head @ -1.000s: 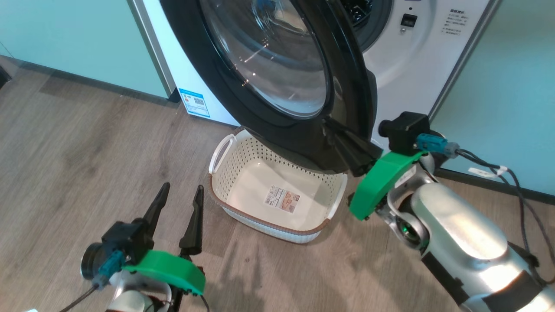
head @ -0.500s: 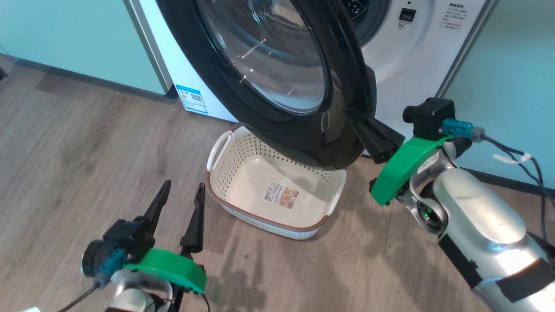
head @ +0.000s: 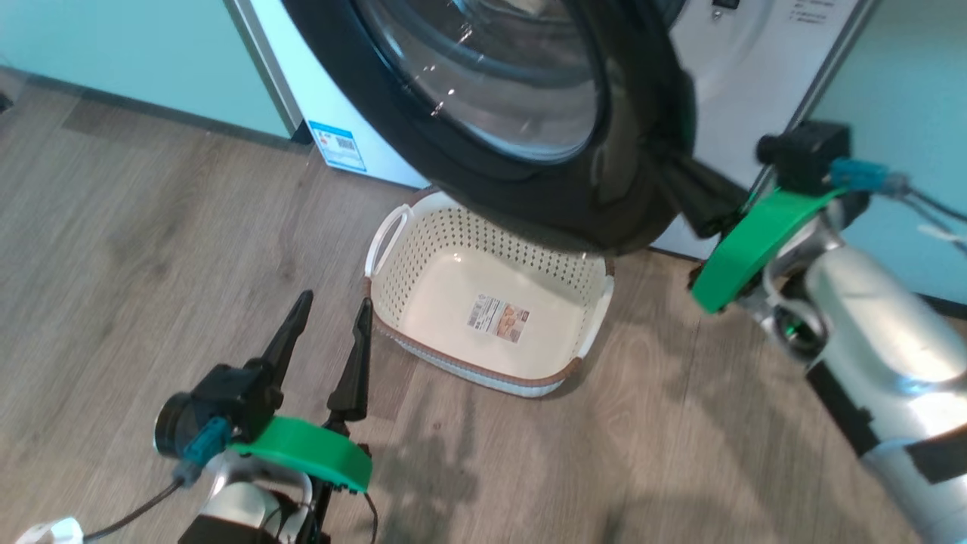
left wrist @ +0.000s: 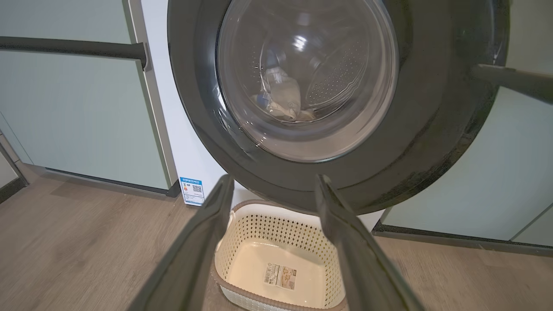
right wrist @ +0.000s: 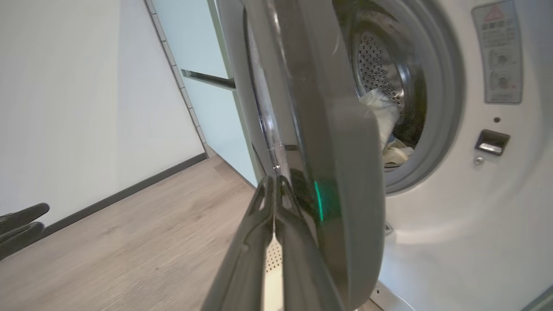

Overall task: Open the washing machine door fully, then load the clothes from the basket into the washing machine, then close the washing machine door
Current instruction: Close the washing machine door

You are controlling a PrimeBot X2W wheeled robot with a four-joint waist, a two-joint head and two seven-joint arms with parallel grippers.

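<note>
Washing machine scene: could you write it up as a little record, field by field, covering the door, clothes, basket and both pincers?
Washing machine door: partly open, not yet shut
Clothes: inside the drum
Basket: on the floor, its back edge under the door; empty apart from a label sticker
Left pincer: open, holding nothing, beside the basket
Right pincer: shut, tips against the door's outer face near its edge
</note>
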